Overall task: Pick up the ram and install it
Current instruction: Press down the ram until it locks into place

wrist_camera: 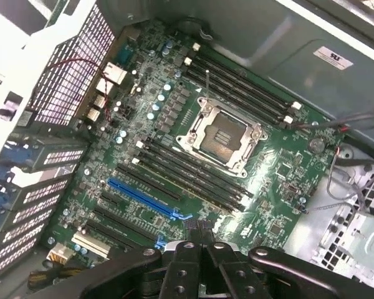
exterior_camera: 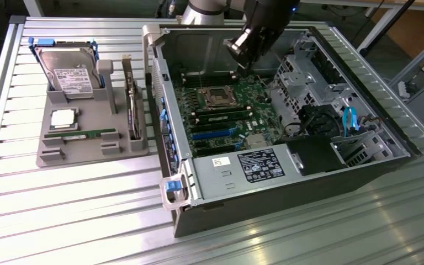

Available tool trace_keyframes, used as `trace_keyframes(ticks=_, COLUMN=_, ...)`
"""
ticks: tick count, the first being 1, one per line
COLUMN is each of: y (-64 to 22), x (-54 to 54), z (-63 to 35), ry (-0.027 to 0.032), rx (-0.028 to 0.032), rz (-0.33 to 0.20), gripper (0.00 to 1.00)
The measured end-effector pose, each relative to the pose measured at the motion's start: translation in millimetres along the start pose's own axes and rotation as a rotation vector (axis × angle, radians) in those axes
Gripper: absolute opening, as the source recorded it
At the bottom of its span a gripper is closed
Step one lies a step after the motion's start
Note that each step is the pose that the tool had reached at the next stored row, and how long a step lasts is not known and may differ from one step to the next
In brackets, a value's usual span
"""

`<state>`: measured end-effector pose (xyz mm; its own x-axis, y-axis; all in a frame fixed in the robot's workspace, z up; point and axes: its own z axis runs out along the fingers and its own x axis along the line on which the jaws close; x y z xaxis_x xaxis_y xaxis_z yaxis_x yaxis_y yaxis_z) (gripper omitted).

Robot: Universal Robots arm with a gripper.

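Note:
The ram is a slim green stick lying in a slot at the front of the grey holder tray, on the exterior view's left. My gripper hangs far from it, inside the open computer case, above the motherboard. In the wrist view the gripper is shut, its dark fingers pressed together with nothing visible between them. It hovers over the long black memory slots beside the empty processor socket.
The tray also carries a hard drive, a square silver processor chip and a dark expansion card standing on edge. The case walls, drive cages and cables surround the board. A power supply fills the case's near end.

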<state>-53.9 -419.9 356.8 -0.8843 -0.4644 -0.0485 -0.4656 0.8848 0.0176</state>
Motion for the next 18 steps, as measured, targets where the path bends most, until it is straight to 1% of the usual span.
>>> trace_keyframes(ticks=1, y=0.0, x=0.0, z=0.1, ry=-0.0008, rx=0.0023, rz=0.048, gripper=0.09)
trace_keyframes(ticks=2, y=0.0, x=0.0, z=0.1, ry=-0.0014, rx=0.0039, rz=0.079, gripper=0.09)
trace_keyframes(ticks=6, y=0.0, x=0.0, z=0.1, ry=-0.0032, rx=0.0090, rz=0.185, gripper=0.09)
trace_keyframes(ticks=8, y=0.0, x=0.0, z=0.2, ry=-0.0040, rx=0.0110, rz=0.226, gripper=0.09)
trace_keyframes(ticks=11, y=0.0, x=0.0, z=0.2, ry=-0.0047, rx=0.0125, rz=0.261, gripper=0.09)
trace_keyframes(ticks=14, y=0.0, x=0.0, z=0.3, ry=-0.0058, rx=0.0150, rz=0.320, gripper=0.09)
trace_keyframes(ticks=18, y=0.0, x=0.0, z=0.4, ry=-0.0079, rx=0.0197, rz=0.429, gripper=0.09)
